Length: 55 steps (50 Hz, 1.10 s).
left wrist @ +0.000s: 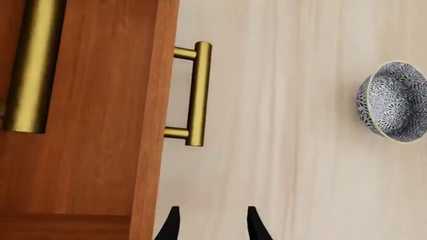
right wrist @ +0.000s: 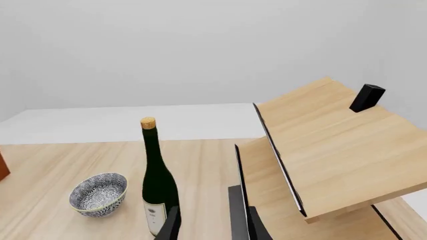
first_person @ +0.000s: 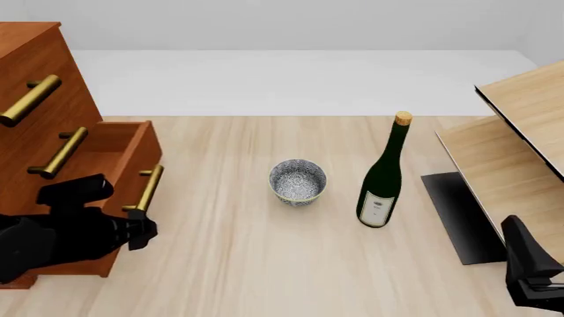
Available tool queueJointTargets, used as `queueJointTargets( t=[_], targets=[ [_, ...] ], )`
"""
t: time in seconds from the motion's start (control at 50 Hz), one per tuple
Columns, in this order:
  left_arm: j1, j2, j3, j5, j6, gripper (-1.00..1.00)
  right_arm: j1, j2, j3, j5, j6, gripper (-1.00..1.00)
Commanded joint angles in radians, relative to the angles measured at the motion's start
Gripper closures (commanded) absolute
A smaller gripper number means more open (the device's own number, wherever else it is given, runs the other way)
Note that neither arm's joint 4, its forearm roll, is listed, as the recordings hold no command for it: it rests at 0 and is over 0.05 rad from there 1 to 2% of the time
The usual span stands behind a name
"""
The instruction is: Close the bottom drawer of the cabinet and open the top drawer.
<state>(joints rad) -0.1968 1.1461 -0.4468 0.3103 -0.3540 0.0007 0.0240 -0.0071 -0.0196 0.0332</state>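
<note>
Front view has my left pincer [first_person: 145, 228], jaws apart, beside the bottom drawer [first_person: 132, 158] handle [first_person: 148, 188]; I'd push squarely on its face, keeping the fingers clear.

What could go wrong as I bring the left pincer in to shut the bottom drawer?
The left pincer sits open beside the bottom drawer, close to its brass handle. Pushing off-centre on the handle rather than the front panel could make the pincer slip off. The bowl and wine bottle stand well clear, so a wide swing is probably the only way to hit them.
</note>
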Motion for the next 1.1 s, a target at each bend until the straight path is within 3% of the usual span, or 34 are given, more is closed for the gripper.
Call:
queueJointTargets(
  t=[0.02,0.24,0.28,0.3,0.34,0.56,0.7,1.1],
  targets=[
    [0.073,0.000,0.004,0.002,0.062,-1.00,0.000,-0.008,-0.001,0.008,0.001,-1.00],
    [0.116,0.015,0.013,-0.011,0.100,-1.00,-0.001,-0.015,0.000,0.014,0.003,-1.00],
    [0.158,0.037,0.012,-0.010,0.165,-1.00,-0.001,-0.017,0.000,0.017,0.004,-1.00],
    [0.144,0.022,0.015,-0.014,0.130,-1.00,-0.001,-0.019,0.000,0.018,0.004,-1.00],
    [0.147,0.024,0.016,-0.015,0.134,-1.00,-0.001,-0.020,0.000,0.019,0.004,-1.00],
    [0.202,0.024,0.026,-0.030,0.210,-1.00,-0.002,-0.022,0.000,0.020,0.007,-1.00],
    [0.210,0.038,0.046,-0.062,0.205,-1.00,-0.001,-0.022,0.002,0.019,0.007,-1.00],
    [0.315,0.038,0.065,-0.110,0.293,-1.00,0.000,-0.020,0.002,0.018,0.007,-1.00]
  ],
)
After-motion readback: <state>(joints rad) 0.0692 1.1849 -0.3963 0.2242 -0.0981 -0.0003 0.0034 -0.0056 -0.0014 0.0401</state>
